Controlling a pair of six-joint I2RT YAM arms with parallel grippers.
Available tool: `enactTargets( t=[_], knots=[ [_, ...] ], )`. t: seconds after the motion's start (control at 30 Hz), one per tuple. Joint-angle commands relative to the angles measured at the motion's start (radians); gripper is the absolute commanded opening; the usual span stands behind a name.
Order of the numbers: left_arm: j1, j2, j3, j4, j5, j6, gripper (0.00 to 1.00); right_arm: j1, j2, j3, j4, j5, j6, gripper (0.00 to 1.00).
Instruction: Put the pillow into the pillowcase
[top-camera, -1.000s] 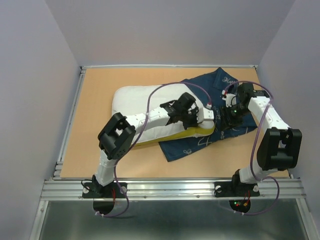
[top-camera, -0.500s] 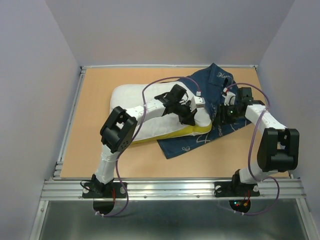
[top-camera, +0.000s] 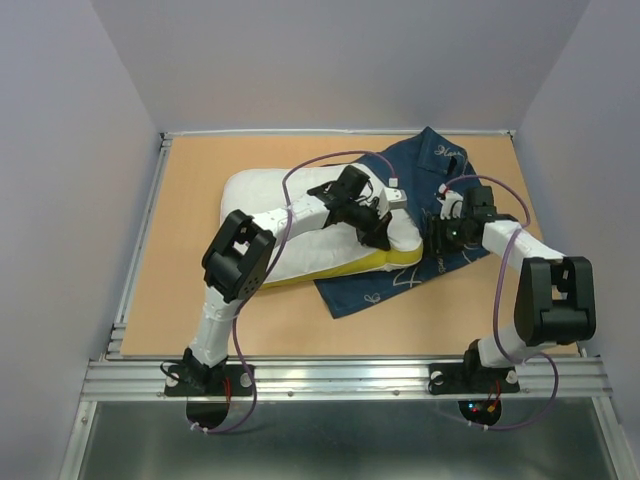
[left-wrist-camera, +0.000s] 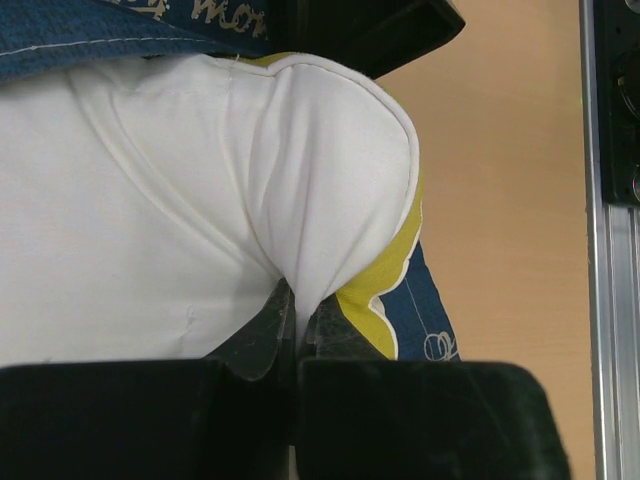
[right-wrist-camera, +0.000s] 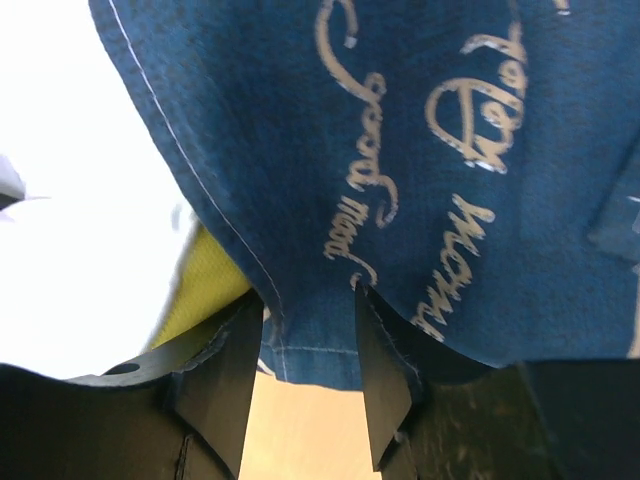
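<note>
Pillow (top-camera: 290, 215): laid across the middle of the table (top-camera: 190, 180). Its right-hand corner rests on the lower layer of the pillowcase (top-camera: 400, 285), at the mouth. Most of the body lies outside the case.
Pillowcase: spread to the right of the pillow. The upper layer is raised over the pillow corner and the lower layer lies flat beneath it.
Left gripper (left-wrist-camera: 296, 322): jaws pressed together on a fold of white pillow cover near the corner.
Right gripper (right-wrist-camera: 308, 345): jaws spread, with the hem (right-wrist-camera: 300, 352) hanging between them. No pinch is seen, and the upper layer appears propped rather than clamped.
Step in hand: judged to be the feeding of the corner into the mouth.
Done well: the mouth is to be kept high and wide while the corner is driven in low under the hem. The lower layer should be left pinned by the pillow's weight so it is not ploughed ahead. The pinch is best kept close to the corner so the filling follows.
Risk: the hem could slip off the spread fingers.
Pillow material: soft white cover, lightly textured, with a piped seam. The corner is plump and rounded, a yellow band (left-wrist-camera: 385, 270) runs along the side, and the cover is creased deeply at the pinch.
Pillowcase material: thin navy weave with pale script and a stitched edge, limp and easily folded.
</note>
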Motion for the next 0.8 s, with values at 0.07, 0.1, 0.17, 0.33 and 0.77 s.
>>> enactTargets(
  t=[0.07,0.1,0.17,0.33,0.77],
  knots=[
    [0.000,-0.002,0.042,-0.002,0.058,-0.026,0.00,0.052,0.050,0.009,0.092,0.060,0.035,0.47],
    [0.002,0.000,0.042,-0.001,0.058,-0.033,0.00,0.052,0.070,0.013,0.101,0.074,0.040,0.43],
    [0.006,0.000,0.045,0.008,0.050,-0.056,0.00,0.052,0.084,0.029,0.098,0.094,0.040,0.31],
    [0.014,-0.014,0.042,0.109,-0.081,-0.226,0.00,0.052,-0.035,0.037,0.002,0.024,0.025,0.01],
    [-0.005,0.006,0.079,0.366,-0.430,-0.708,0.00,0.058,-0.221,0.054,-0.179,-0.182,-0.007,0.01]
  ],
)
